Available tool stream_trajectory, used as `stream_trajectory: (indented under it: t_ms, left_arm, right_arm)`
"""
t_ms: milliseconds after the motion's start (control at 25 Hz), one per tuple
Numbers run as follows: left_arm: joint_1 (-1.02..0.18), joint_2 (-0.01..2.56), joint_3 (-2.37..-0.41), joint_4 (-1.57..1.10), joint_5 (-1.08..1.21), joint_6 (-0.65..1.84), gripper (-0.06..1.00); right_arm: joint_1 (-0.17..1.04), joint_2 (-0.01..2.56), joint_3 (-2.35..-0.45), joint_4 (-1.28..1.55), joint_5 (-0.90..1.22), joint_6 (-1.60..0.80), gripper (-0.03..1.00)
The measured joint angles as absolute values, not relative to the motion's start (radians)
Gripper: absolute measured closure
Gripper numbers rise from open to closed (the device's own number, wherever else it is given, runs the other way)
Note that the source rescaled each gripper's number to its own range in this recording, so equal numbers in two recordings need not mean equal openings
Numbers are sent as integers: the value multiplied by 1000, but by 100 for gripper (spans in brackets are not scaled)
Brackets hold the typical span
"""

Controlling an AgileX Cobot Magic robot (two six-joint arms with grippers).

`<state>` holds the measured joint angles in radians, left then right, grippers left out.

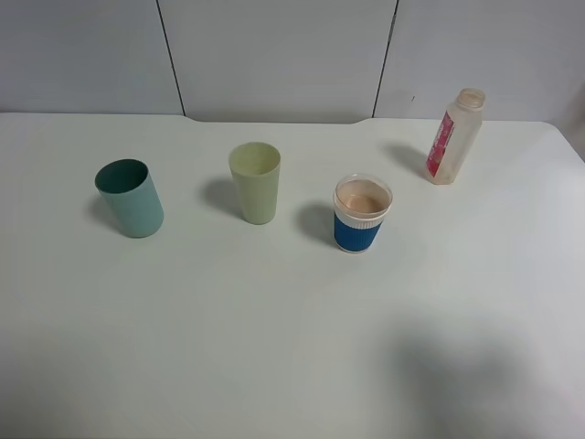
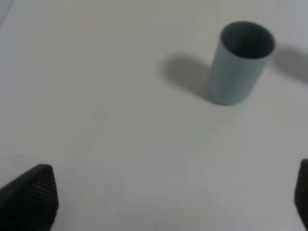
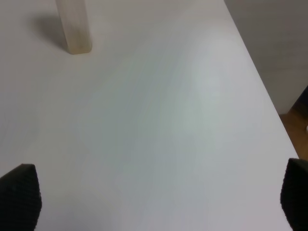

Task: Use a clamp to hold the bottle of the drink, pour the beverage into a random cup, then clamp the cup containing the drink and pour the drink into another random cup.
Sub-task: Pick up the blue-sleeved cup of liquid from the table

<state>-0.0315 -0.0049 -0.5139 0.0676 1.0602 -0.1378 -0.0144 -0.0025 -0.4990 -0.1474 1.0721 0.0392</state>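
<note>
Holding beverage (image 1: 362, 199) — blue-sleeved cup (image 1: 357, 231); left claw (image 2: 168, 199), right claw (image 3: 156, 197) spread wide

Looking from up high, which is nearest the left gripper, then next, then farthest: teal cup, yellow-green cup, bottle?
The left gripper is outside the high view; its camera sees only the teal cup, so probably:
1. teal cup, far left.
2. yellow-green cup, middle.
3. bottle, far right at the back.

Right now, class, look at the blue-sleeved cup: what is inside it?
Light brown-pink milky liquid sits inside the blue-sleeved cup. Being opaque, it covers the cup's bottom, which cannot be seen.
</note>
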Motion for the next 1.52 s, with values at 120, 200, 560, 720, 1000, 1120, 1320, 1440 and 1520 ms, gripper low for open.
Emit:
stream_trajectory:
  t_ms: [120, 200, 560, 720, 1000, 1120, 1320, 1440, 1520]
  left_arm:
    - [-31, -5, -514, 63, 1059, -130, -6]
    - [-31, -5, -525, 0, 990, -97, -6]
    - [-31, 184, -537, -215, 763, -46, -6]
    - [-31, 428, -537, -451, 726, 182, -6]
    - [-128, 608, -537, -561, 704, 349, -6]
    - [-226, 635, -537, -518, 647, 340, -6]
    - [-384, 675, -537, -414, 555, 260, -6]
    - [-489, 730, -537, -335, 474, 174, -6]
    - [-580, 810, -537, -289, 389, 111, -6]
  right_arm:
    - [-14, -3, -499, -147, 1072, 39, -3]
    - [-14, -3, -499, -147, 1072, 39, -3]
    - [-14, -3, -499, -147, 1072, 39, -3]
    - [-14, -3, -499, -147, 1072, 39, -3]
    - [-14, -3, -499, -147, 1072, 39, -3]
    - [-14, -3, -499, -147, 1072, 39, -3]
    - [-14, -3, -499, -147, 1072, 39, -3]
    - [-14, -3, -499, -147, 1072, 39, -3]
    - [-14, -3, -499, -147, 1072, 39, -3]
